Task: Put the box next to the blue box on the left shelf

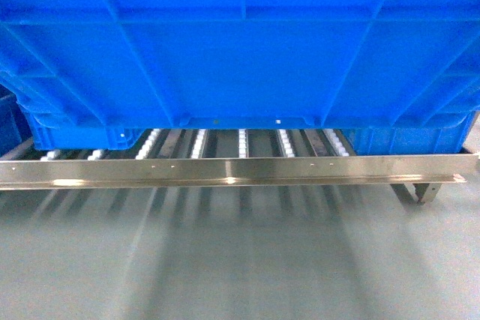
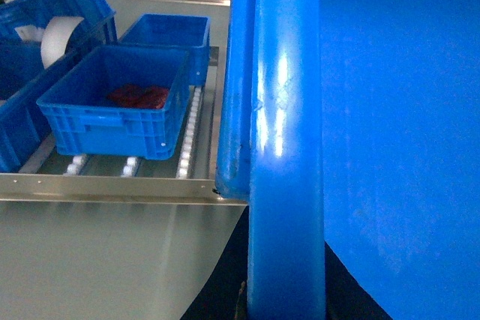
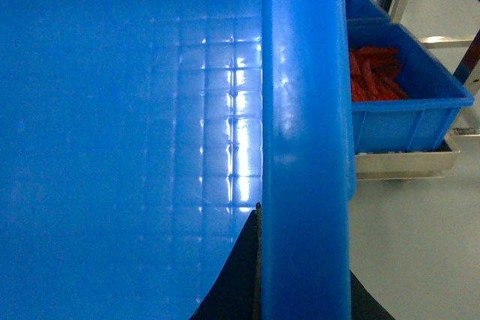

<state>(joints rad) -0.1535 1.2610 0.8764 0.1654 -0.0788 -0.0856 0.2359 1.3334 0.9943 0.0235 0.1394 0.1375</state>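
The box (image 1: pixel 240 50), a large bright-blue crate, fills the top of the head view and hangs just above the left shelf's steel front rail (image 1: pixel 225 171) and white rollers (image 1: pixel 242 142). My left gripper (image 2: pixel 286 294) is shut on the box's left rim (image 2: pixel 285 148), with a black finger (image 2: pixel 217 290) on either side of it. My right gripper (image 3: pixel 304 286) is shut on the right rim (image 3: pixel 304 110) in the same way. The blue box (image 2: pixel 112 110) with red parts inside sits on the rollers to the left of the held box.
More blue bins stand left and behind on the shelf; one (image 2: pixel 30 43) holds a white tape roll (image 2: pixel 60 39). To the right, another blue bin (image 3: pixel 405 110) holds red parts. A grey floor (image 1: pixel 225 260) lies before the rail, and a shelf foot (image 1: pixel 420 192) stands at the right.
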